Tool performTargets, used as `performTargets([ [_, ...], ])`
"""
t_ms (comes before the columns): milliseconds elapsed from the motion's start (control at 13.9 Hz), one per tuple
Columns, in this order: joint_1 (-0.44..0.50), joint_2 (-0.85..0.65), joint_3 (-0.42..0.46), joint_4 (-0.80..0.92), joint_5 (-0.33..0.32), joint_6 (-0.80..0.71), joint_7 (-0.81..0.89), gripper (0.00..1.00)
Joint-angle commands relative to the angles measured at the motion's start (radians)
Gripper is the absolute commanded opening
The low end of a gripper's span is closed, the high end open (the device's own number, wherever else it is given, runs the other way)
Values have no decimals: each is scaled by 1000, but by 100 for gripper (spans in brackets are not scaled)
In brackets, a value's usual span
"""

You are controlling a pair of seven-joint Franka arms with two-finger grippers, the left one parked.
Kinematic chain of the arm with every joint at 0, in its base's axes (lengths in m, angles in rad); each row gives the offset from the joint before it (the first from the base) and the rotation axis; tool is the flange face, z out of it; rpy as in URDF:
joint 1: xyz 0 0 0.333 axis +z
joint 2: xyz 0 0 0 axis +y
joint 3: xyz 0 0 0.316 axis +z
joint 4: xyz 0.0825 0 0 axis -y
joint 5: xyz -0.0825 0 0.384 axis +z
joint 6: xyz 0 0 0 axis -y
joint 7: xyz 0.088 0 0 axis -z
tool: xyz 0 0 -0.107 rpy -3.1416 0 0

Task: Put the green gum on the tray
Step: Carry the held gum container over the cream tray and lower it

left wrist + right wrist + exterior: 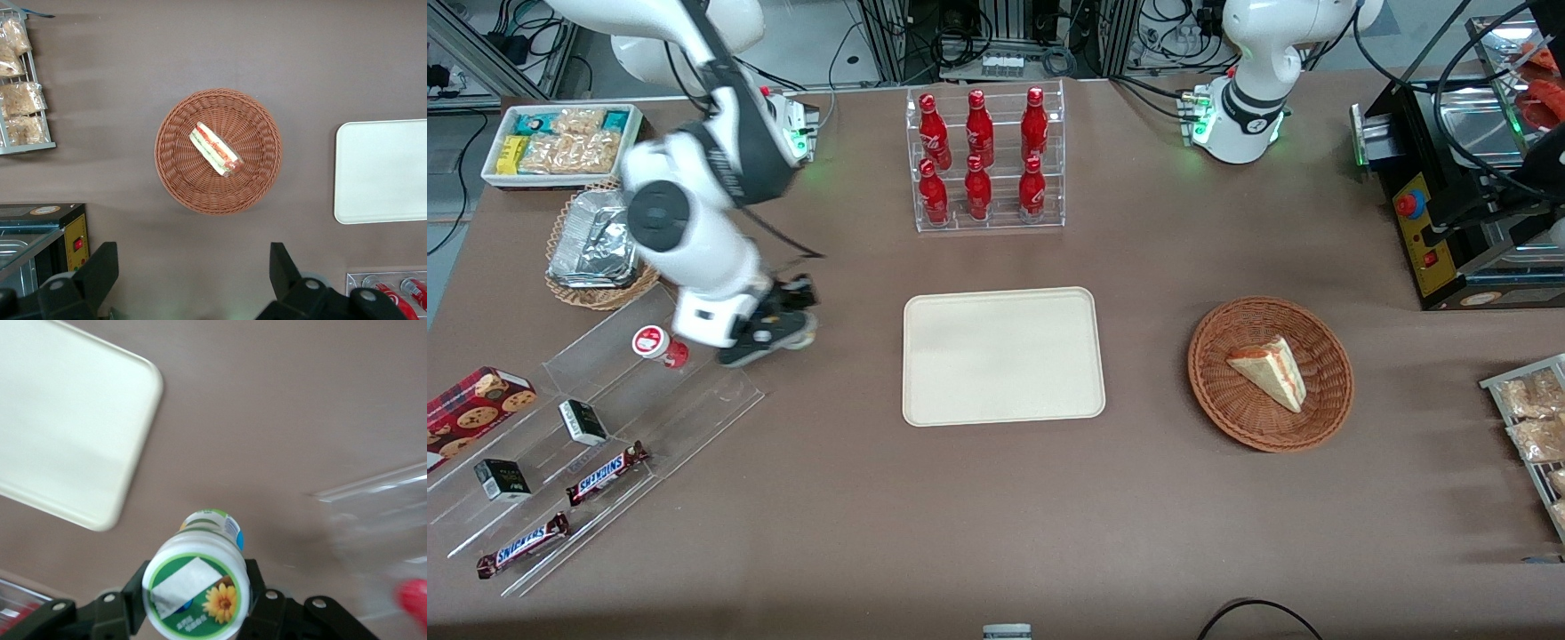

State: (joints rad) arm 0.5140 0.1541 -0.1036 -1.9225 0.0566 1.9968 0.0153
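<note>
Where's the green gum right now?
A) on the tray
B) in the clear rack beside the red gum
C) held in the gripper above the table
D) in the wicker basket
C: the gripper is shut on the green gum, over bare table short of the tray.

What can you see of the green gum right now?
The green gum is a small white cylindrical bottle, plastic by its look. Its round lid label has a green ring, a white patch and a yellow flower with small print; a band of blue and yellow shows lower on the body. It sits clamped between the fingers of the gripper, lid toward the wrist camera, lifted over bare table beside the tray, not yet over it. In the front view the arm hides it.
</note>
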Motion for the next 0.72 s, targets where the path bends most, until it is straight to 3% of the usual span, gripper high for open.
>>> performTargets([
  [0,95,155,-16,160,64,17,156,0],
  [288,210,283,-15,204,68,190,424,0],
  [648,300,433,-15,312,66,281,645,0],
])
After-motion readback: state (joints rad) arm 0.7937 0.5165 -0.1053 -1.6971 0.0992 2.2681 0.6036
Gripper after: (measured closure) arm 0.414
